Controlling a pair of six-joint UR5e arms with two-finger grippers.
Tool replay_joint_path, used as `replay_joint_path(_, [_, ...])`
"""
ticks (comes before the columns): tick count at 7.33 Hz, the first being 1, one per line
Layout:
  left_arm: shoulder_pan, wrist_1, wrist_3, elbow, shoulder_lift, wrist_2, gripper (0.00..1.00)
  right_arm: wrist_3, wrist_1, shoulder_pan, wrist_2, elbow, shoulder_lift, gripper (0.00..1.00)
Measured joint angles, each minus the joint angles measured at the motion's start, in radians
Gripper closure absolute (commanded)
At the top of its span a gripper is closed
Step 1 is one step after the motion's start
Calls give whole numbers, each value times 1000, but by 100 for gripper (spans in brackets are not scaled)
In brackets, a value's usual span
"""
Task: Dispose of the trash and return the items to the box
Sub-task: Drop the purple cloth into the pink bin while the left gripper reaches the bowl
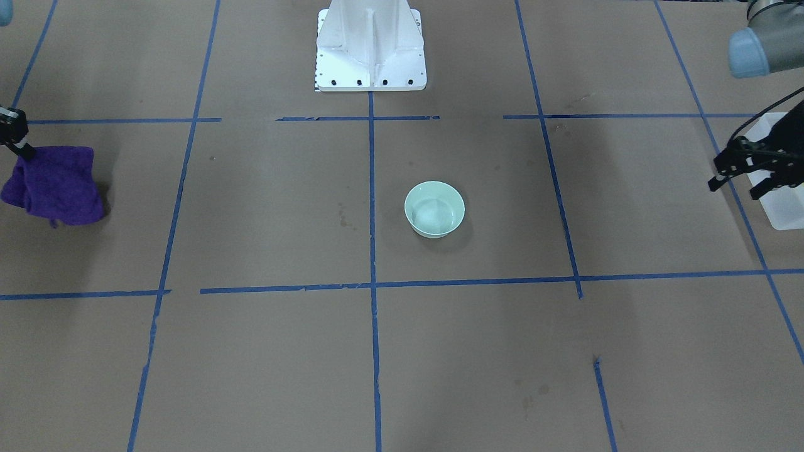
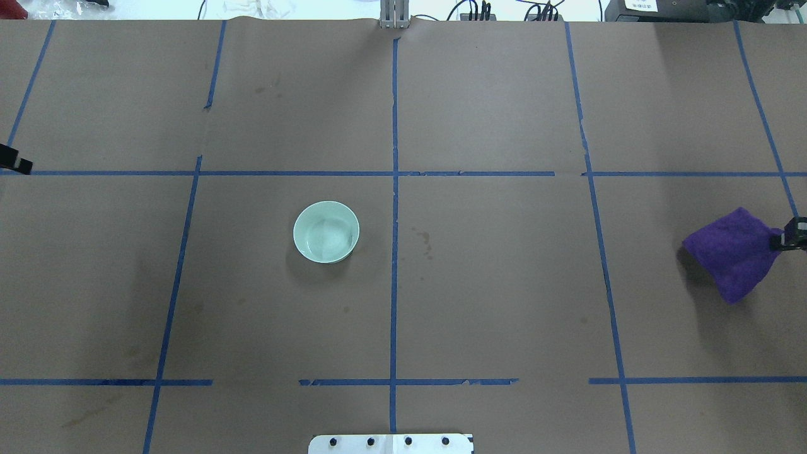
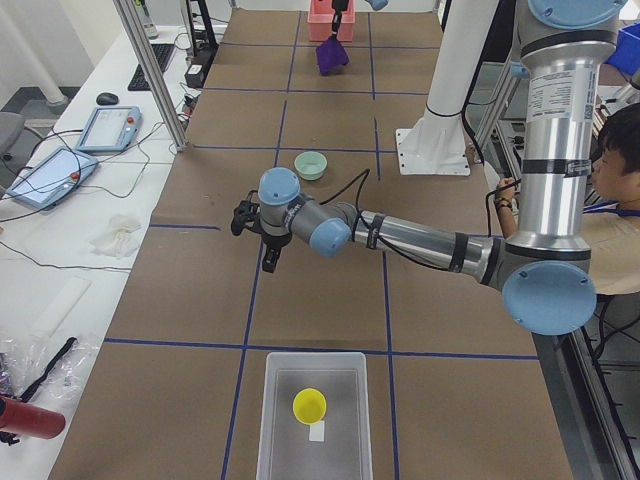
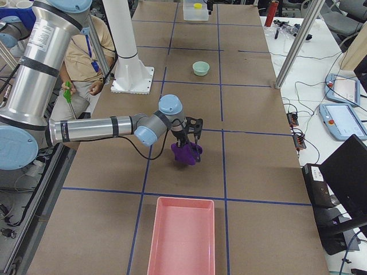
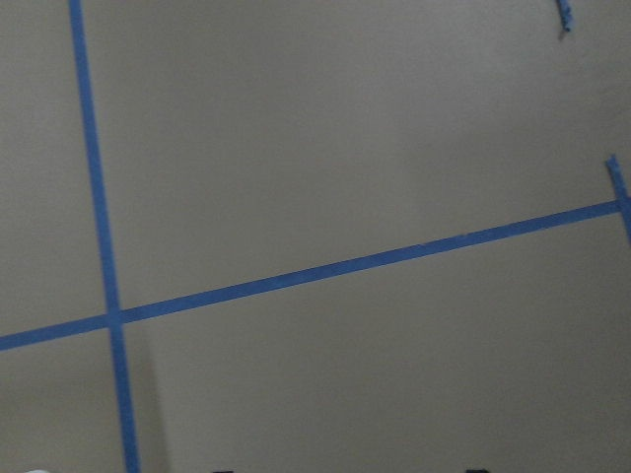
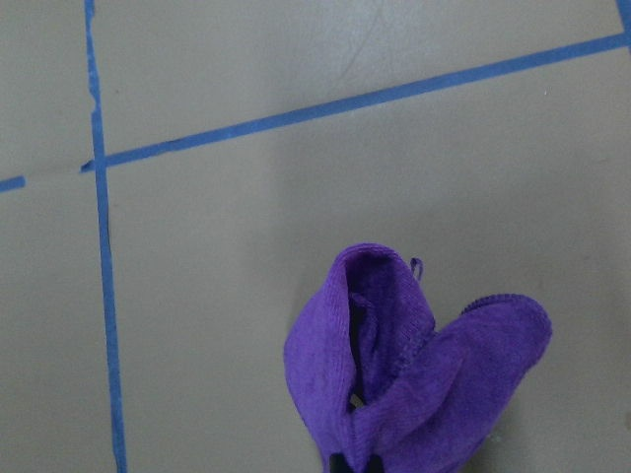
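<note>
Bowl [image 1: 434, 209]: upright on the table [image 1: 251, 351], out in front of the white robot base [image 1: 370, 56], touched by neither arm. Yellow cup [image 3: 309, 404] already inside the box [image 3: 272, 420], well off to the base's left.

Likely trouble first with the rim grasp: shallow, smooth and wide for two thin fingers, so apt to skate away or tip if pinched off-centre or at too steep an angle. Could also land on the cup and sit crooked if let go high over the box. On the base's right, some risk of the purple cloth [image 6: 414, 365] slipping free, pinched as it is by one bunched edge, or of draping over the wall of the pink bin [image 4: 182, 199] farther out that way.

Left gripper [image 1: 733, 187]: high over the table on the base's left, short of the box, arm stretched nearly level, jaws spread and empty. Right gripper [image 2: 788, 239]: clenched on the cloth, apparently lifting it off the table, arm likewise reaching out flat.
</note>
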Motion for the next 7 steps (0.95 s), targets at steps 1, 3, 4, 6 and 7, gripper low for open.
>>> replay_joint_path(1, [67,-1,-128,-15,-55,2,17,-75,-15,109,60,0,-9,100])
replay_joint_path(3, [213,-1,-374,-15,-186,33,17,-254,-106,297,107,-1,-14,100])
replay_joint_path(4, [294,2,-490,-9,-252,77,17,-399,-205,395,111,-2,-8,100])
replay_joint_path(6, [448,45,-651,18,-369,201,17,-774,-499,583,89,-15,66,100])
replay_joint_path(7, [488,99,-674,21,-409,250,17,-940,-610,650,62,-38,107,100])
